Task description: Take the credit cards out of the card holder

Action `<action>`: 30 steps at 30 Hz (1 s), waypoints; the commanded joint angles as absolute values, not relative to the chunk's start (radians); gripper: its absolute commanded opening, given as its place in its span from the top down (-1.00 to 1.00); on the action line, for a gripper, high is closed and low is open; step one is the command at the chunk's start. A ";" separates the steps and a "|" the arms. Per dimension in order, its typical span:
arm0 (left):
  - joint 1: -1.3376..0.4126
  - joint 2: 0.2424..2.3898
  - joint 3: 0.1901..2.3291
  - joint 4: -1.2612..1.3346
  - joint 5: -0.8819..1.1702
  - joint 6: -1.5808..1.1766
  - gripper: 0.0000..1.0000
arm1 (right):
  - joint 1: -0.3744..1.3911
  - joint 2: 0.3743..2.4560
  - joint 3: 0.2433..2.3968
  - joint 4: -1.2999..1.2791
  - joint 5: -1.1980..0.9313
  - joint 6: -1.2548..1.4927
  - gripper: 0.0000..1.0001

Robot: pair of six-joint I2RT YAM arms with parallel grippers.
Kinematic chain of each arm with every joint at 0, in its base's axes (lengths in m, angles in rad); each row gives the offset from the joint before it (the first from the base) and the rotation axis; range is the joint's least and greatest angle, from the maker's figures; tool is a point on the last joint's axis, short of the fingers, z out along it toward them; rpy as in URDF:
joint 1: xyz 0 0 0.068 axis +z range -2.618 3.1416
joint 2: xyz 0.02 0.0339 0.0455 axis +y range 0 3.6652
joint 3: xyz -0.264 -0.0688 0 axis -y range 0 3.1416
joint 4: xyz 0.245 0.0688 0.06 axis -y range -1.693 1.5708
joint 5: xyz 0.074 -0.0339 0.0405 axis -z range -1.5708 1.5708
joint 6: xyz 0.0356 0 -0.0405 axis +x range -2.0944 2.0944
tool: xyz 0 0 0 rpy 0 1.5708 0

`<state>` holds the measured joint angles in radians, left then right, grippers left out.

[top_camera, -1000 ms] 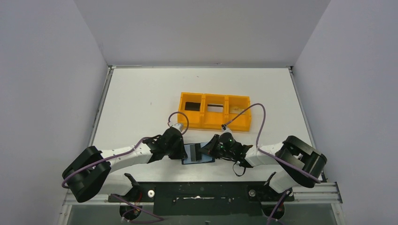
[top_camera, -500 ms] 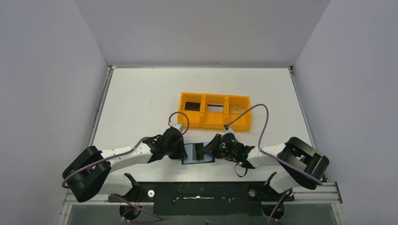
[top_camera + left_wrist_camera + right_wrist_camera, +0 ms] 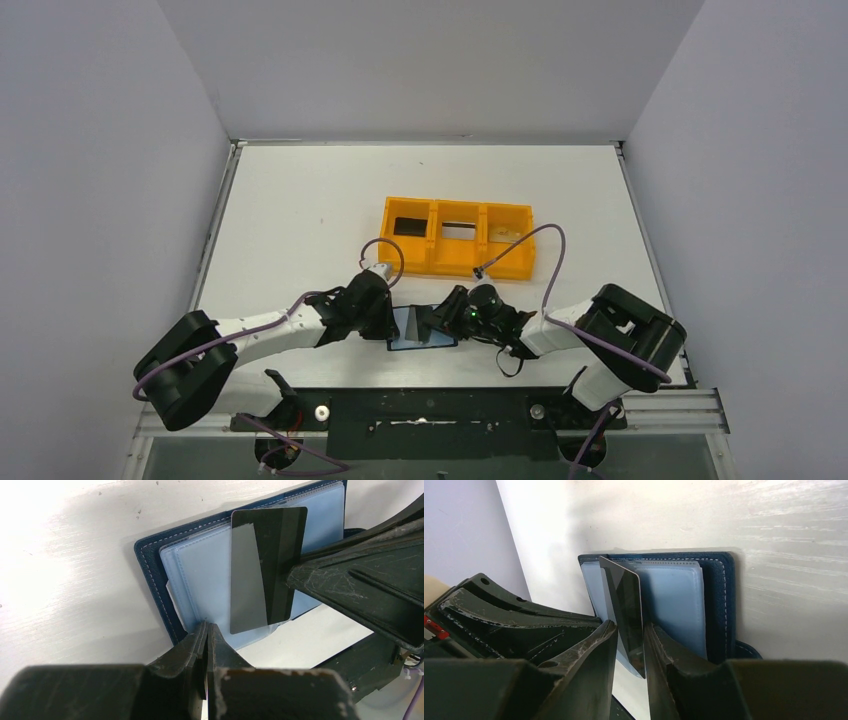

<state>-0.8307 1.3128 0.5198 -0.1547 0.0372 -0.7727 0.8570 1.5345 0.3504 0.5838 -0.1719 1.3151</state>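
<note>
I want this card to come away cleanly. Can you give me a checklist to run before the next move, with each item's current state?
1. Dark card sits between the fingers of the right gripper: ok.
2. Grip on the card is firm: cannot tell; the jaws look slightly parted.
3. Left gripper is shut, its tip at the near edge of the card holder: ok.
4. Card is out of its pocket: looks ok; its corners show in the left wrist view.
5. Free compartment in the orange tray: cannot tell.
6. Other cards left in the holder: cannot tell.
</note>
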 commanded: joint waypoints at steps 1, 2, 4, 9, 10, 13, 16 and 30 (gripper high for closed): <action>-0.835 1.339 0.522 -0.227 0.022 -0.740 1.00 | 0.855 1.551 0.377 0.530 -0.120 1.307 0.47; -0.836 1.338 0.522 -0.230 0.020 -0.739 1.00 | 0.856 1.549 0.381 0.509 -0.108 1.305 0.53; -0.836 1.331 0.528 -0.238 0.012 -0.740 0.99 | 0.856 1.546 0.387 0.475 -0.096 1.299 0.69; -0.836 1.302 0.550 -0.262 -0.008 -0.738 0.89 | 0.855 1.521 0.386 0.449 -0.081 1.293 1.00; -0.836 1.297 0.555 -0.271 -0.016 -0.739 0.84 | 0.856 1.512 0.386 0.445 -0.084 1.291 1.00; -0.836 1.278 0.580 -0.285 -0.030 -0.737 0.69 | 0.857 1.484 0.388 0.429 -0.090 1.283 1.00; -0.835 1.248 0.627 -0.301 -0.043 -0.734 0.53 | 0.861 1.466 0.387 0.423 -0.111 1.275 1.00; -0.839 1.348 0.619 -0.082 0.136 -0.737 0.51 | 0.870 1.503 0.377 0.465 -0.140 1.297 0.97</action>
<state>-0.8326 1.2907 0.6147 -0.1665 0.0933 -0.7391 0.8639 1.4841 0.3759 0.4709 -0.1532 1.3033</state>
